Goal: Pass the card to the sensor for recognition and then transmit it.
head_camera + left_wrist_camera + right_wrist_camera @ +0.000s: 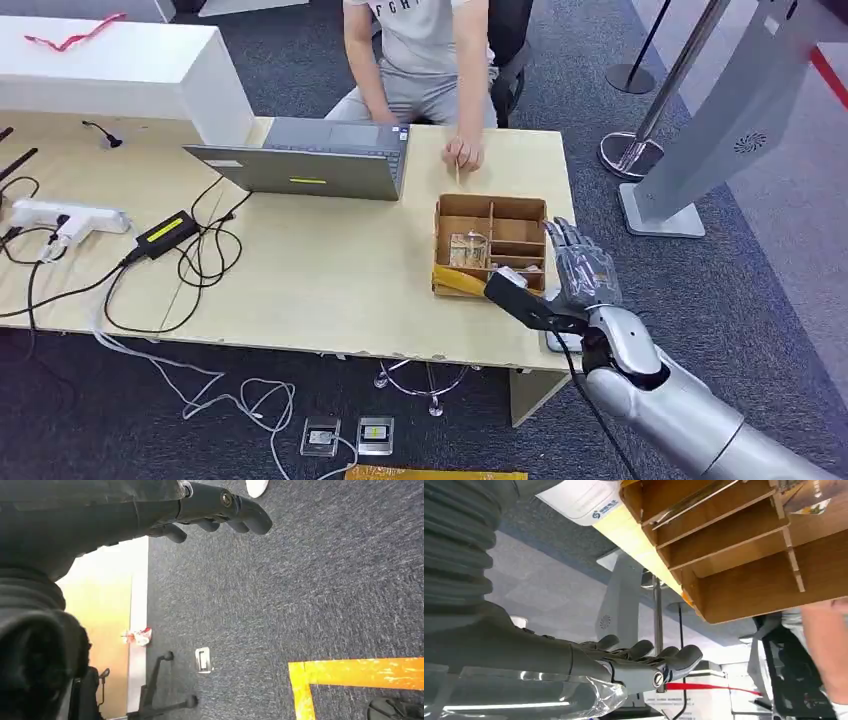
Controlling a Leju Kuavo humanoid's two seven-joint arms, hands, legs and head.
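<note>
A brown wooden box [490, 212] with several compartments stands near the desk's right end; small cards in clear wrapping [468, 250] lie in its left part. My right hand [580, 265] hovers just right of the box, fingers straight and apart, holding nothing. The right wrist view shows that hand [644, 662] beside the box [744, 580], with a thin card [694, 502] leaning in one slot. A white sensor pad [579, 500] lies on the desk by the box, its edge [562, 342] under my wrist. My left hand [215, 510] hangs over the carpet, fingers loosely extended and empty.
A person sits behind the desk with a hand [462, 155] resting just behind the box. A grey laptop [310, 160], power adapter [165, 232], power strip [60, 218] and cables occupy the left half. A stanchion base [630, 155] and grey stand [720, 130] are at the right.
</note>
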